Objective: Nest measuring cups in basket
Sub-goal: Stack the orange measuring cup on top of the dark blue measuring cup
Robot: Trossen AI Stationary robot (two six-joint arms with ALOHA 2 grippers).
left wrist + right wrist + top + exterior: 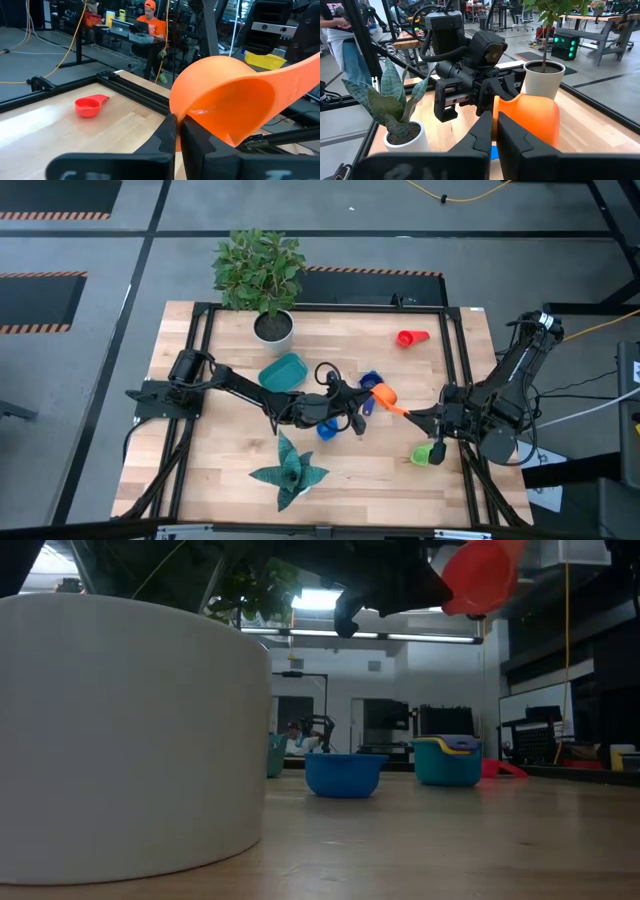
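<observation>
The orange measuring cup (383, 393) hangs above the table's middle, held from both sides. My left gripper (362, 402) is shut on its bowl, and my right gripper (412, 417) is shut on its handle. The cup shows high up in the low view (480, 575). The teal basket (283, 372) stands on the table to the left of the cup. A blue cup (327, 430), another blue one (370, 380), a green one (425, 452) and a red one (410, 338) rest on the table. My left gripper pinches the rim of the orange cup's bowl (181, 111) between its two fingers, on the side away from the handle. The fingers come level from the table's left. The cup is clear of the table. My right gripper pinches the orange cup's handle (400, 409) between its fingers (482, 131), coming about level from the table's right, along the handle. In the right wrist view the fingers hide the handle, and the orange bowl shows large beyond them.
A white plant pot (272, 328) stands at the far edge and a snake plant (290, 470) in its pot at the near edge; that pot (130, 740) fills the low view's left. A black frame (455, 350) borders the table. People sit at desks beyond the table (150, 20).
</observation>
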